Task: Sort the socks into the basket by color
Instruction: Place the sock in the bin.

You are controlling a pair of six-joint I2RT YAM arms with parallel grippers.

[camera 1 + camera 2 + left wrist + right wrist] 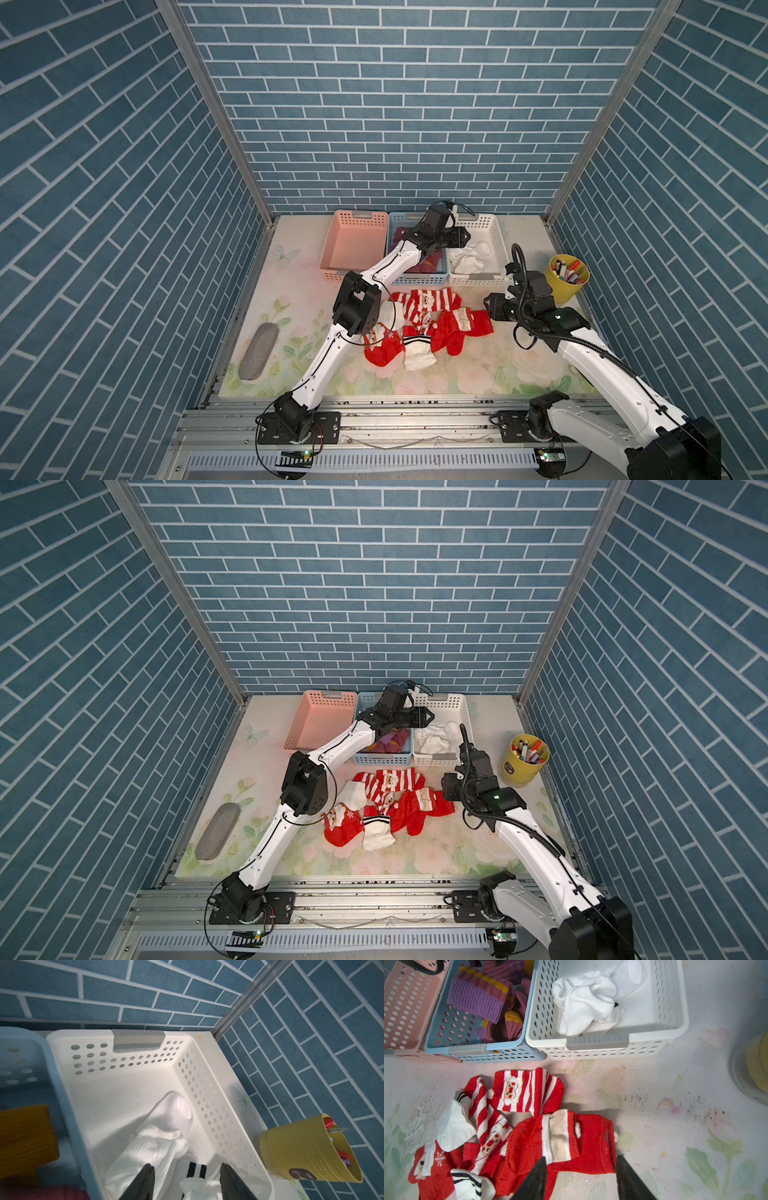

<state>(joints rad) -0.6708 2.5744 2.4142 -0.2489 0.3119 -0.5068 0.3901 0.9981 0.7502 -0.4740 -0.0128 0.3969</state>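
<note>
- Top view: the left gripper (461, 237) sits at upper centre of the frame. Its arm crosses above the blue basket (399, 218), and the fingers are over the left wall of the white basket (498, 249). White socks (469, 257) lie bunched inside that basket.
- Top view: the right gripper (449, 789) hangs right of centre, just beside the red socks (415, 812) heaped mid-frame on the table (478, 854). Stray white socks (376, 837) are mixed into the heap. The pink basket (320, 725), upper left of the row, holds nothing.
- Left wrist view: the left gripper (186, 1165) has its fingers apart with nothing pinched.
  - A striped white sock (195, 1169) lies in the white basket (207, 1095) below the gap.
  - The drop looks about complete.
  - To do it well: keep the jaws wide and rise straight up. Swing away only once clear of the rim, so no cloth snags a fingertip and trails into the blue basket alongside.
- Right wrist view: the right gripper (581, 1157) has its fingers apart and empty, poised over the nearest of the red socks (560, 1142). Purple socks (477, 999) fill the blue basket (477, 1051).
  - The red socks likely belong in the pink basket (402, 1012).
  - Pinch the top layer only, so the stray white socks (454, 1126) tangled in the heap stay behind.
  - Wait until the other arm is off the basket row before carrying.
</note>
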